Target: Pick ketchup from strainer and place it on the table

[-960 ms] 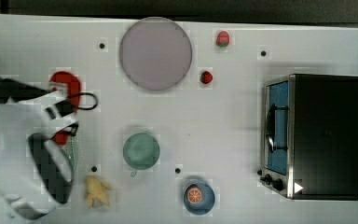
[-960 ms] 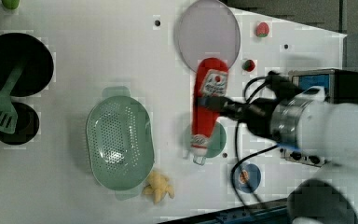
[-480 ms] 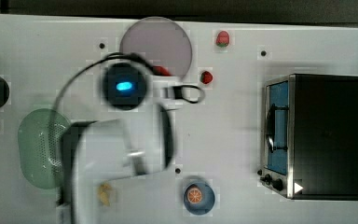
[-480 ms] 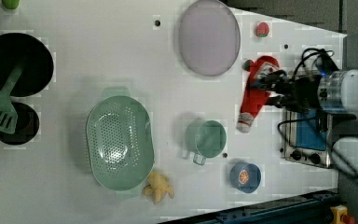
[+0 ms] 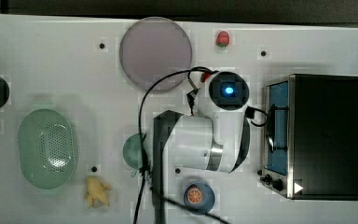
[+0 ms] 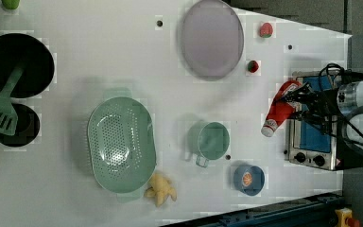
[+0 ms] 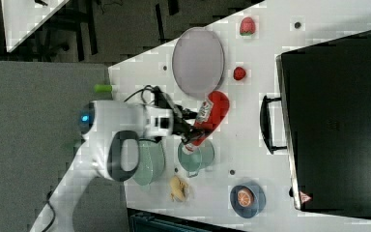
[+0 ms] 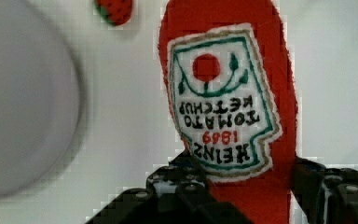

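A black two-finger gripper (image 6: 297,101) pinches the small red plush ketchup bottle (image 6: 280,108) across its middle, carrying it above the white flat table (image 6: 123,47), well apart from the empty pale mint-green oval plastic strainer (image 6: 121,144). The bottle's long axis slants, white cap lowest, so a set-down likely means lowering straight down. Its label reads "HEINZ 1869 TOMATO KETCHUP".

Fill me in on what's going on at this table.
The robot arm's hand is shut on a small red plush ketchup bottle with a white label and carries it in the air above the white table, in front of the dark toaster oven. The pale mint-green oval strainer sits empty, far from the bottle. The bottle is not yet set down.
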Robot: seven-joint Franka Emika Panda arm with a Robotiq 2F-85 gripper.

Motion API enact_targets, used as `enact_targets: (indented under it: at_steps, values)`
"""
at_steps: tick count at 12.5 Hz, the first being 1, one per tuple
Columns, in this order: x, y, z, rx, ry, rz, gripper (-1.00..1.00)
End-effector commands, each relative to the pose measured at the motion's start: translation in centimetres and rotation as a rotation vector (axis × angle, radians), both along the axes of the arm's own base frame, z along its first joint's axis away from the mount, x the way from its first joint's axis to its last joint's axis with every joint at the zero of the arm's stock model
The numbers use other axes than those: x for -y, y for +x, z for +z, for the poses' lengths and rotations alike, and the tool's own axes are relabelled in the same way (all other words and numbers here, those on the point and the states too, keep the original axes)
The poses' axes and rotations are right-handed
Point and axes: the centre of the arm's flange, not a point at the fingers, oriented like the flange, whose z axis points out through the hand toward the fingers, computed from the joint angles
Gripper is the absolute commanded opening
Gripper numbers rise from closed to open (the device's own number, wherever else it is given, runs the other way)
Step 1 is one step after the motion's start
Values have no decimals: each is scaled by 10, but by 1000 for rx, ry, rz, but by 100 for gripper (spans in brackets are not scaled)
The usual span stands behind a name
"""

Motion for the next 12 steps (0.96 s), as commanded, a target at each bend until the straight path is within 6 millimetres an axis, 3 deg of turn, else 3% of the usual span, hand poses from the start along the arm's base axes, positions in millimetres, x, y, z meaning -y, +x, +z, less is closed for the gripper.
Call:
enact_targets:
  at_steps: [1,3,5,7,12]
  values:
    - [-35,-11,-41,-44,25,120,21]
    - [-37,-19,-77,-41,29,118,63]
    - [-38,-20,-79,-26,28,120,99]
    - [-42,-9,-40,29,17,129,100]
    - [-53,19,104,86,-6,115,100]
